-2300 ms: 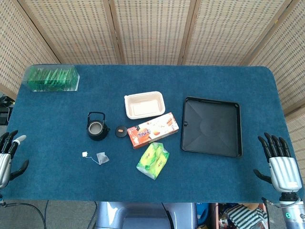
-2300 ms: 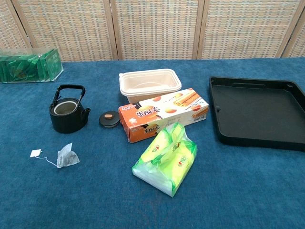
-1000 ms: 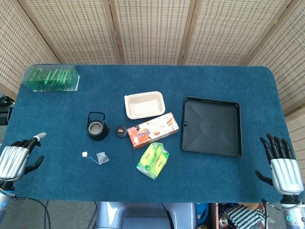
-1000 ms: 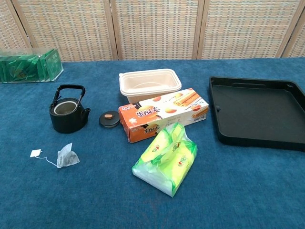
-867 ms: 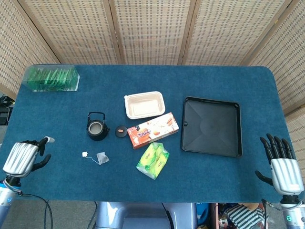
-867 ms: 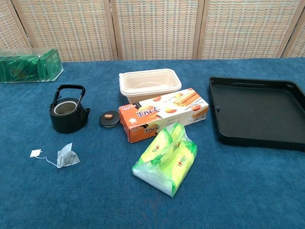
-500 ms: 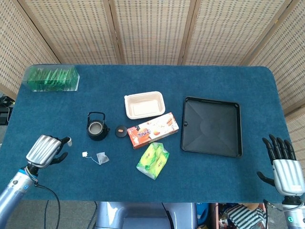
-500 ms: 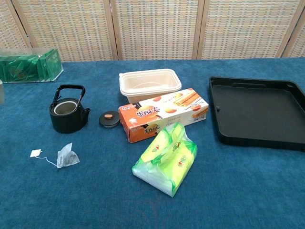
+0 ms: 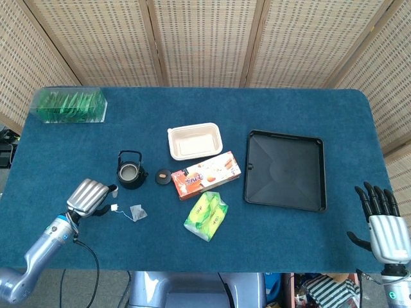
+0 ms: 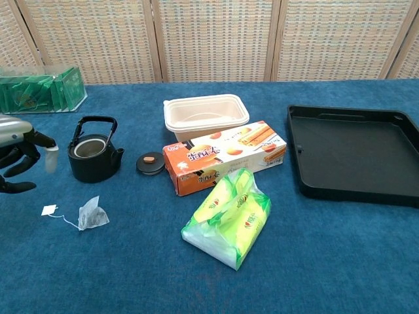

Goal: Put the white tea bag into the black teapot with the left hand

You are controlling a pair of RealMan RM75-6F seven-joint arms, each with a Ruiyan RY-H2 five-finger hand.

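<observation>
Left hand (image 9: pixel 90 197), fingers loosely spread & holding nothing, hovers by the white tea bag (image 10: pixel 92 214): prob v. light, soft — pinch its pouch, not the string.

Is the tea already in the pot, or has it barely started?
Barely started. The small white pyramid tea bag lies on the blue cloth, untouched. The black cast-iron teapot stands open, its round lid beside it. The left robot hand hovers near the bag's paper tag, holding nothing. Grasping, lifting and dropping remain.
</observation>
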